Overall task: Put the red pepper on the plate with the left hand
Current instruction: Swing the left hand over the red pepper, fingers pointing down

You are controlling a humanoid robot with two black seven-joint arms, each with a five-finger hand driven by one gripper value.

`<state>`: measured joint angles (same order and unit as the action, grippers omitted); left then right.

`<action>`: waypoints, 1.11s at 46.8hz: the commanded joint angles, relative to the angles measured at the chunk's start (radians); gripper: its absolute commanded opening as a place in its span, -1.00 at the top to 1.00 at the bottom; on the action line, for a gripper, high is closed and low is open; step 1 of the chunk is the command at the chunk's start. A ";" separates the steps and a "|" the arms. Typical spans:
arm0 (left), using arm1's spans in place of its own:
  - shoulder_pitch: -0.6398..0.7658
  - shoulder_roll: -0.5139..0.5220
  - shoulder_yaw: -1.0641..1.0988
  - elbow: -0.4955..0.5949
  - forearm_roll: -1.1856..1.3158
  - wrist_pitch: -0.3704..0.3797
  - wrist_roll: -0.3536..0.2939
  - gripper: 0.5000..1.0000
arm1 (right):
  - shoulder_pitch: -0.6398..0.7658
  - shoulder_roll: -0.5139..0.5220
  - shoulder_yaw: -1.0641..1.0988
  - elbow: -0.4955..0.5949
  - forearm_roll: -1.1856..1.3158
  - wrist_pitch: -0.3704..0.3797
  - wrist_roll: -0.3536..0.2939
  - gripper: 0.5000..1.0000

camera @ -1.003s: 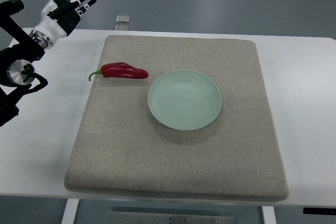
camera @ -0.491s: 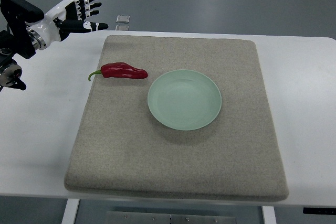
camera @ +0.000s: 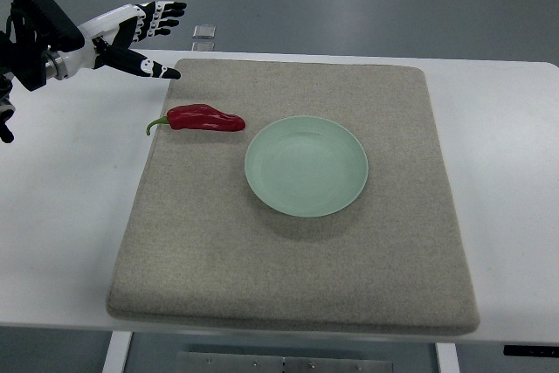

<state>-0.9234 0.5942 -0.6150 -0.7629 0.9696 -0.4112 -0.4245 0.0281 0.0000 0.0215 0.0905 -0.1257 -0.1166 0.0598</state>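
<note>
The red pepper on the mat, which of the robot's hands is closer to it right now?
Left. The left hand hovers with fingers spread just beyond the red pepper, toward its stem end and not touching it. The right hand is not in view, so only the left is anywhere near.

I see a glossy red pepper (camera: 206,118) with green stem, a pale mint plate (camera: 306,166), a beige-grey mat (camera: 297,259) — white bench (camera: 507,172), white-and-black left hand (camera: 131,37).

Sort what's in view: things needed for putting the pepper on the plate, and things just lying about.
Needed: red pepper, green plate, left robot hand, open and away from the pepper.

Lying about: grey mat, white table, small clear object at the table's far edge.
</note>
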 commanded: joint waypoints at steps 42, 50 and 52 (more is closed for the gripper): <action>-0.011 0.003 0.073 -0.116 0.047 0.178 -0.037 -1.00 | 0.000 0.000 0.000 0.000 0.000 0.000 0.000 -0.71; -0.029 0.007 0.141 -0.115 0.250 0.176 -0.034 -1.00 | 0.001 0.000 0.000 0.000 0.000 0.000 0.000 -0.71; -0.032 0.007 0.147 -0.115 0.308 0.178 -0.034 -1.00 | 0.000 0.000 0.000 0.000 0.000 0.000 0.000 -0.71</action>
<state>-0.9508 0.6004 -0.4807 -0.8780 1.1888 -0.2348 -0.4591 0.0282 0.0000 0.0215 0.0905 -0.1258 -0.1166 0.0598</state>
